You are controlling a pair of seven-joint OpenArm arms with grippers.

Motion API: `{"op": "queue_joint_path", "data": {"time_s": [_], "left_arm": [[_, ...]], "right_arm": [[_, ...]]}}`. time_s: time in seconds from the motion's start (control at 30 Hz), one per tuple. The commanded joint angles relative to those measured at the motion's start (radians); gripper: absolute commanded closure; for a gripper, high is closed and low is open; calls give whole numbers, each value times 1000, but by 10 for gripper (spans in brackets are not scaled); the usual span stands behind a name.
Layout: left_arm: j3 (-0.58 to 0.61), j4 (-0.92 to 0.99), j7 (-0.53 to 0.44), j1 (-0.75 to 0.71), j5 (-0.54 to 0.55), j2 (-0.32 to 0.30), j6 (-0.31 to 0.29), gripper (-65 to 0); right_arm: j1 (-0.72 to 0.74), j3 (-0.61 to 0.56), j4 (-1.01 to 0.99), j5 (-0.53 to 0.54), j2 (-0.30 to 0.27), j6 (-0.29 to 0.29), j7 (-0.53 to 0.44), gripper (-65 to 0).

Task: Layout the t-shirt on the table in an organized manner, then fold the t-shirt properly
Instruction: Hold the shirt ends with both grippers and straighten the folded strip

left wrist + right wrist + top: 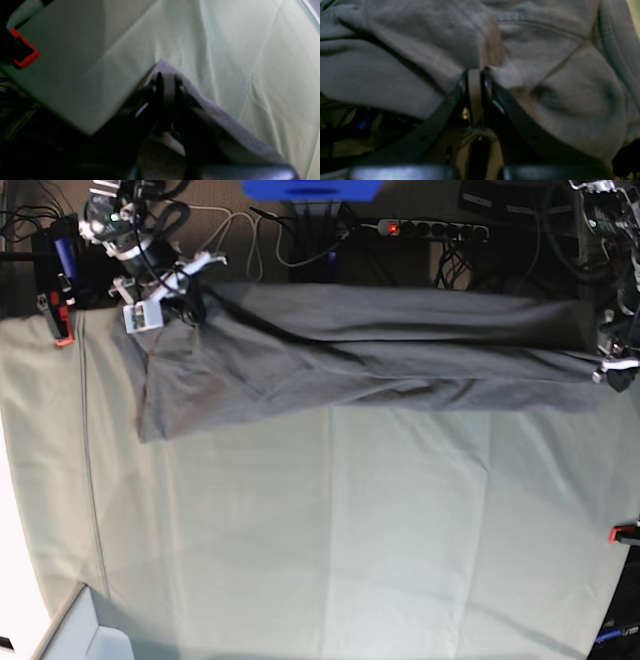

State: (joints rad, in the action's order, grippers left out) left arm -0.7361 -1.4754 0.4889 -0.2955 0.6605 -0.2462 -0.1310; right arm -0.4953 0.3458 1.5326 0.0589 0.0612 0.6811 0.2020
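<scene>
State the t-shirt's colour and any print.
Plain grey t-shirt, no print visible; base view shows it best.

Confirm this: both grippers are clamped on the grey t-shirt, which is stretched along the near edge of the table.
Not the near edge. The base view shows the t-shirt stretched along the far edge of the table, with the left gripper and right gripper clamped on it.
</scene>
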Motion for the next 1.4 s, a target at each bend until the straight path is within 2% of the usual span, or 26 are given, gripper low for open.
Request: {"op": "queue_joint_path", "data": {"time_s": [0.0, 0.1, 0.17, 0.27, 0.4, 0.57, 0.77, 1.37], "left_arm": [[-6, -15, -26, 6, 11, -17, -3, -1], [-6, -18, -26, 6, 11, -17, -3, -1], [-6, -18, -26, 6, 11, -17, -3, -1], [-6, -21, -26, 8, 12, -18, -3, -1], [-6, -18, -26, 8, 12, -18, -3, -1], [-6, -18, -26, 25, 6, -18, -3, -1], [-6, -17, -26, 25, 12, -18, -3, -1], [-9, -20, -26, -26, 11, -22, -3, -2]], "right_arm": [[-26, 6, 47, 20, 1, 17, -20, 0], [-95, 5, 142, 25, 10, 17, -22, 0], [-145, 3, 207, 49, 41, 17, -23, 0], [-208, -6, 302, 69, 56, 17, -22, 0], [-316, -90, 386, 68, 68, 17, -23, 0], [-391, -166, 400, 68, 65, 17, -25, 0], [-362, -149, 375, 63, 59, 17, -25, 0], [-147, 45, 280, 63, 52, 17, -19, 0]]}}
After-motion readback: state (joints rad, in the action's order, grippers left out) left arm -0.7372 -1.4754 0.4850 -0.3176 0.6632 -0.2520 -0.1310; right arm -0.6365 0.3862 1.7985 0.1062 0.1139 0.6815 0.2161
